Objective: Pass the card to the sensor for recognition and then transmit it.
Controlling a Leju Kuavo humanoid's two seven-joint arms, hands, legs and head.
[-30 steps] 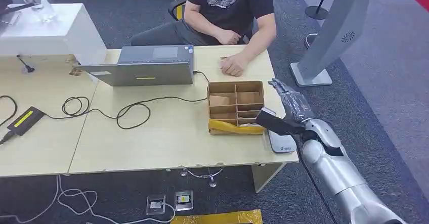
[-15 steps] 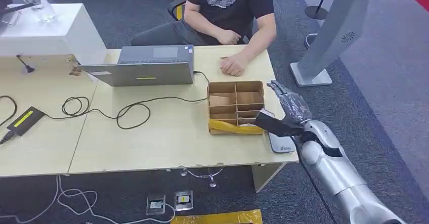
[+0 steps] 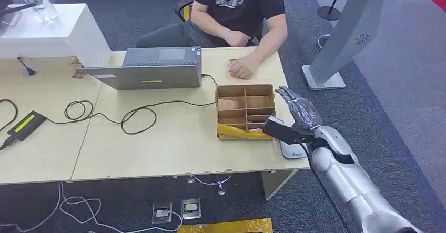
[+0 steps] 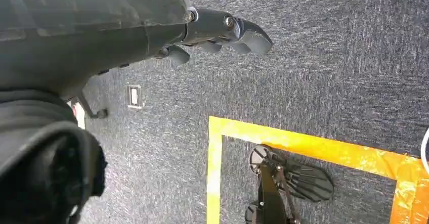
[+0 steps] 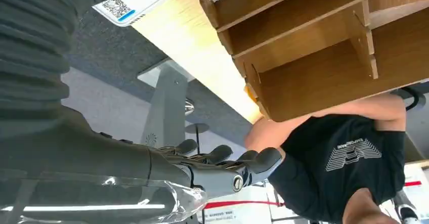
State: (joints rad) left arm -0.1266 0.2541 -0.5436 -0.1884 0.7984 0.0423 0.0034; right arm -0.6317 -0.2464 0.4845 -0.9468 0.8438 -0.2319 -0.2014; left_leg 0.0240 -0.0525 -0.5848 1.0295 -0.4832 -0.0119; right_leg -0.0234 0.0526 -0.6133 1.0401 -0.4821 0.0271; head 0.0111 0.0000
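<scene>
Your right hand [image 3: 295, 118] has crept toward the box [image 3: 245, 110] over the last second, fingers spread, holding nothing. The sensor [image 3: 292, 147] lies just under its wrist; I can't pick out the card.

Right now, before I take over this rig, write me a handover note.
Left hand: holds nothing, hangs over the carpet.
Right hand: holds nothing, fingers spread, beside the cardboard box and by the white sensor at the table edge.
Card: I cannot make one out; possibly in the box.
Done: nothing that shows.
Left: pick up the card, show it to the sensor, then probably pass it to the person.
</scene>
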